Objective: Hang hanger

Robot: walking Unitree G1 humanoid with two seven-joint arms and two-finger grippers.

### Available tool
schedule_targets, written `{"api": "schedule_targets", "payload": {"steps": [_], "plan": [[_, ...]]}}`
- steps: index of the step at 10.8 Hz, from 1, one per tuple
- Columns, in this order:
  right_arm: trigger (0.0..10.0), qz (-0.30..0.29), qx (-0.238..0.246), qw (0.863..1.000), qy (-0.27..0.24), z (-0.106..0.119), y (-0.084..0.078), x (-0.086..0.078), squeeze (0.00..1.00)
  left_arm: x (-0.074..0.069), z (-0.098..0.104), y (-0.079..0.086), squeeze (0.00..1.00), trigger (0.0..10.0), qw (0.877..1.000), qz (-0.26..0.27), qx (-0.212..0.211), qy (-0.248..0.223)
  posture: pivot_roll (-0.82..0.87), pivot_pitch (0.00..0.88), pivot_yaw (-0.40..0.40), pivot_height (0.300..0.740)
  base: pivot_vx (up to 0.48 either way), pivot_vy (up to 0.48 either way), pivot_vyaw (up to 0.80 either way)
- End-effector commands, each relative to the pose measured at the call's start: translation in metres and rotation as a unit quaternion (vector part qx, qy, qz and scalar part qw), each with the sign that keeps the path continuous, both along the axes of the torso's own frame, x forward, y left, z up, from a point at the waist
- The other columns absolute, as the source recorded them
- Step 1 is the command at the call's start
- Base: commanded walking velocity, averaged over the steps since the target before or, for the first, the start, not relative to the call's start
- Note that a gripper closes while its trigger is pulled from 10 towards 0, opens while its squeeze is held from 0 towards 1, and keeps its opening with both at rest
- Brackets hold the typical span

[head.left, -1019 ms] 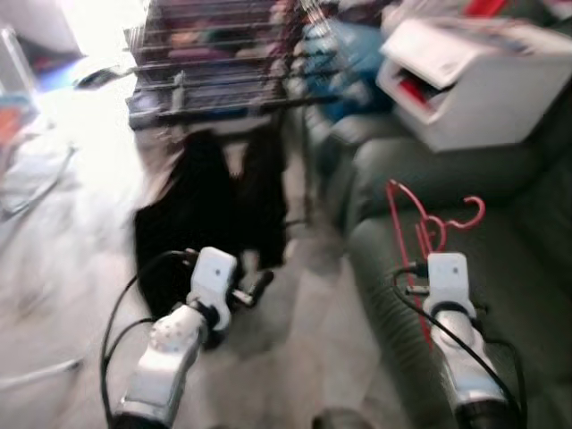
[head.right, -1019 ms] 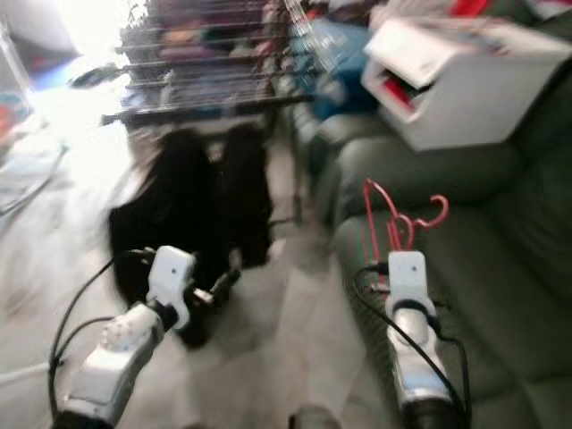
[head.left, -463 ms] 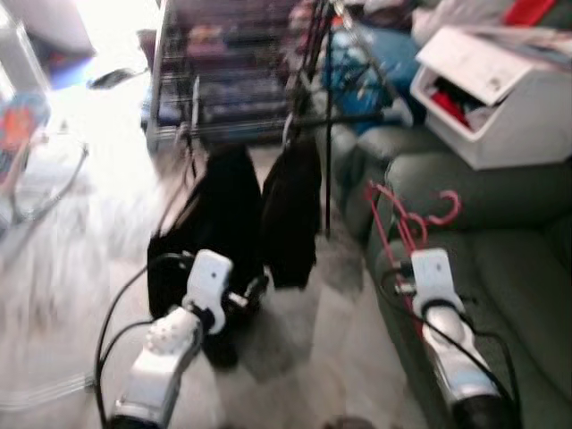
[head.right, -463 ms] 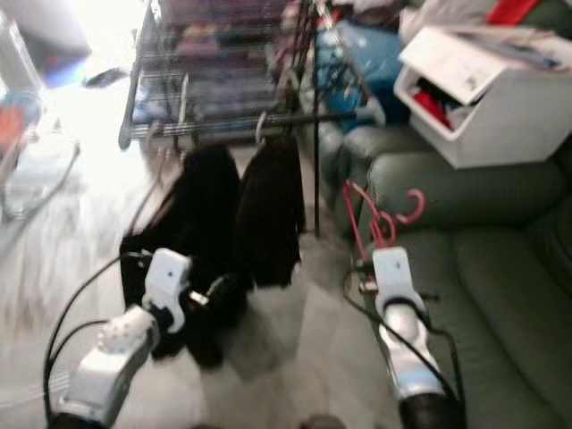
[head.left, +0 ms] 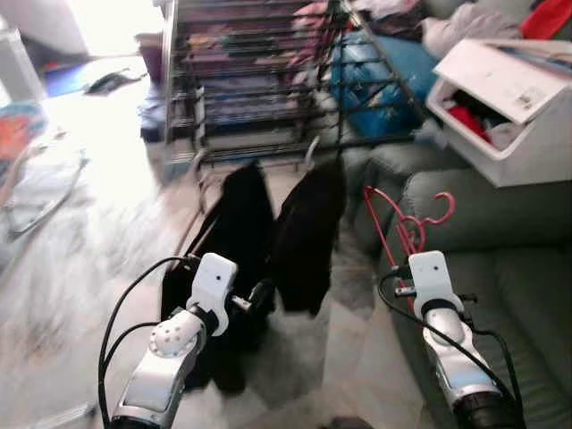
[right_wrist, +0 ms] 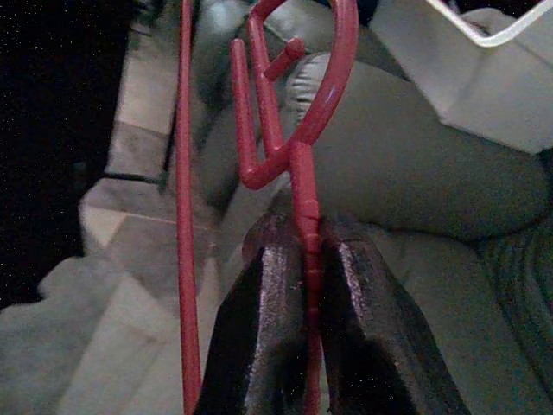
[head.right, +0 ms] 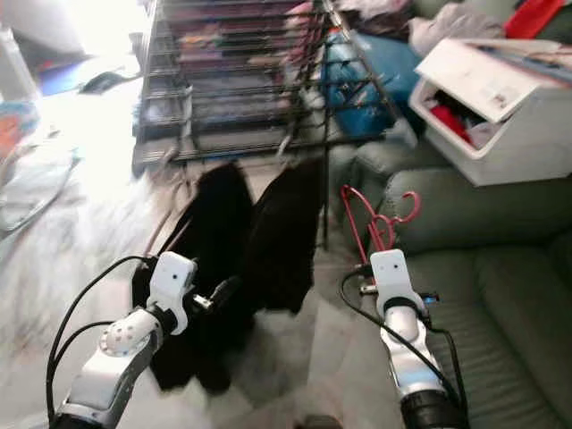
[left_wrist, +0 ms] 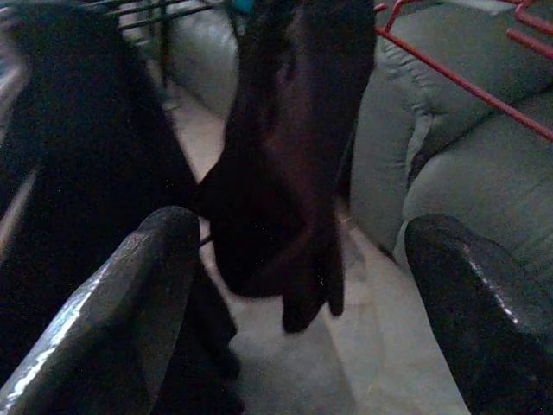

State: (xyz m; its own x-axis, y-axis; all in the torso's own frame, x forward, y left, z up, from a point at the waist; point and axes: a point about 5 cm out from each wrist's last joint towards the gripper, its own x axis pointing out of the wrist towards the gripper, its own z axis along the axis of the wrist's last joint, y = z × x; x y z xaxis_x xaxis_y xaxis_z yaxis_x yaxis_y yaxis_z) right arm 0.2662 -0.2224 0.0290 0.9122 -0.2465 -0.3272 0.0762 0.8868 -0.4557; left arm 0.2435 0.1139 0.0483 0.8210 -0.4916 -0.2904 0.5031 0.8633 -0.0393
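Green sofa (head.left: 500,268) fills right side of frame; drying rack (head.left: 259,80) upper centre, two black garments (head.left: 268,232) hanging below it. White box (head.left: 509,116) upper right on sofa back. Right gripper (right_wrist: 302,285) pressed tight on red hanger (right_wrist: 298,130) stem, arm raised at lower right over sofa edge. Left gripper (left_wrist: 302,285) spread wide, holding nothing, pointing at garments.

Right hand (right_wrist: 302,285) raised, fingers clamped; left hand (left_wrist: 294,285) raised, fingers spread.
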Motion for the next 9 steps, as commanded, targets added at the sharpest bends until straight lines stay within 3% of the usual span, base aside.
{"api": "schedule_targets", "payload": {"steps": [1, 4, 6, 9], "plan": [[10.0, -0.006, -0.008, 1.0, -0.002, 0.003, -0.007, 0.001, 0.0, 0.002, 0.005, -0.009, 0.0, 10.0, 1.0, -0.013, -0.004, -0.01, -0.07, 0.0, 0.001, 0.74, 0.472, 0.0, 0.0], [10.0, 0.021, -0.031, 0.999, 0.001, 0.004, -0.005, 0.005, 0.0, 0.001, 0.004, -0.008, 0.0, 10.0, 1.0, -0.005, -0.008, -0.01, -0.07, 0.0, -0.002, 0.74, 0.457, 0.0, 0.0], [10.0, 0.03, -0.05, 0.998, -0.005, 0.006, -0.005, 0.005, 0.0, 0.002, 0.007, -0.009, 0.0, 10.0, 1.0, -0.004, -0.011, -0.017, -0.07, 0.0, -0.004, 0.74, 0.0, 0.0, 0.0], [10.0, 0.029, -0.042, 0.998, 0.024, -0.007, -0.005, -0.021, 0.0, 0.001, 0.006, -0.01, 0.0, 10.0, 1.0, -0.007, -0.009, -0.014, -0.07, 0.0, -0.006, 0.74, 0.0, 0.0, 0.0]]}}
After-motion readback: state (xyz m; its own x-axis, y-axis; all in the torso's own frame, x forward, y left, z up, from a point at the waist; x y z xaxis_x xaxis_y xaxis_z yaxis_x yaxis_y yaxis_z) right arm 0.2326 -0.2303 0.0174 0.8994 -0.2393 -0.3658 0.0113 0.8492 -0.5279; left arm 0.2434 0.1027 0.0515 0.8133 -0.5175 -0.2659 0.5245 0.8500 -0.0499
